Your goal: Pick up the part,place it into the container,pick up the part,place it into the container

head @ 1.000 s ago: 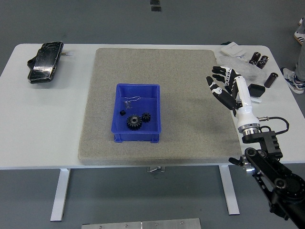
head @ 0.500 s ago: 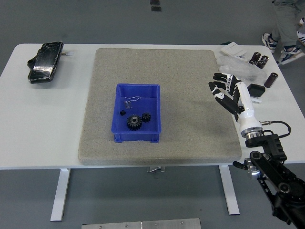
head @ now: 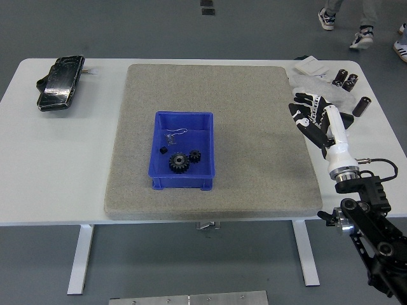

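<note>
A blue container [head: 184,129] sits on the grey mat [head: 248,108] left of its middle. Inside lie two black gears, a larger one [head: 179,163] and a smaller one [head: 194,155], plus a small black part [head: 163,150] and a thin wire piece [head: 173,133]. My right hand [head: 310,114] is open and empty, fingers spread, over the mat's right edge, well away from the container. My left arm is out of view.
A black pouch [head: 60,82] lies at the table's far left. Small black cylinders [head: 346,79], a black block [head: 343,119] and white packets [head: 310,65] lie at the far right. A person's feet [head: 359,39] show on the floor beyond the table.
My right hand has drawn back to the right, from over the mat toward its right edge. The person's feet moved leftward behind the table.
</note>
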